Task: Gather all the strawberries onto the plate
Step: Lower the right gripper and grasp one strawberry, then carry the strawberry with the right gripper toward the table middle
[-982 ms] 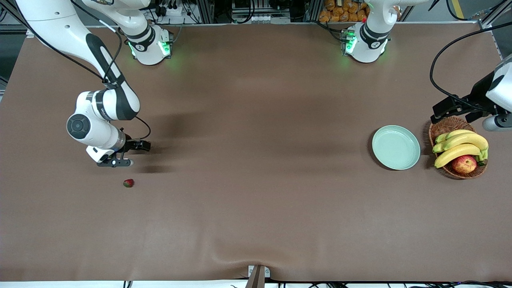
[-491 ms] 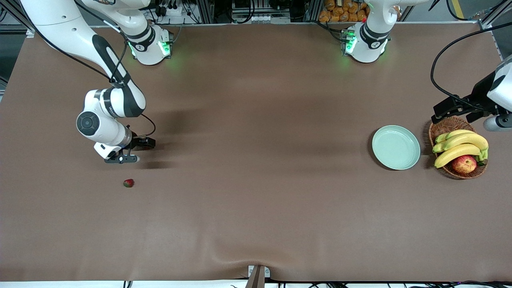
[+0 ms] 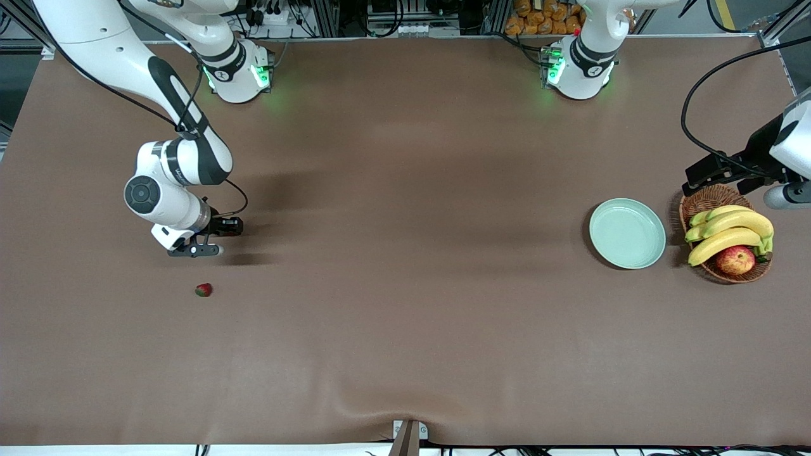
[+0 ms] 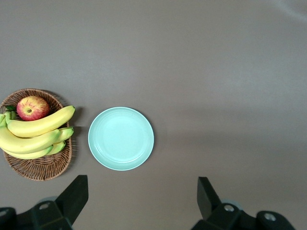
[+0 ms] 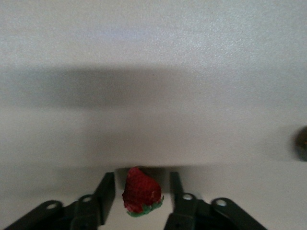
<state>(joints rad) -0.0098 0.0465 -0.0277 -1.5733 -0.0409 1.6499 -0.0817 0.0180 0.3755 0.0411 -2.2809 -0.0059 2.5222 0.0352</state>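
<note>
One strawberry (image 5: 141, 191), red with a green cap, lies on the table between the fingers of my right gripper (image 5: 141, 176). The jaws stand close on either side of it, with a thin gap showing at each side. In the front view the right gripper (image 3: 212, 239) is low over the table at the right arm's end, and that berry is hidden under it. A second strawberry (image 3: 203, 290) lies nearer to the front camera. The mint-green plate (image 3: 627, 233) holds nothing. My left gripper (image 4: 142, 181) hangs open, high above the table beside the plate (image 4: 121, 138).
A wicker basket (image 3: 709, 199) with bananas (image 3: 728, 231) and an apple (image 3: 735, 259) stands beside the plate at the left arm's end. A fold in the brown cloth (image 3: 405, 405) runs along the table's front edge.
The right gripper has shifted a little toward the table's middle and its jaws have narrowed around the strawberry. The left arm has not moved.
</note>
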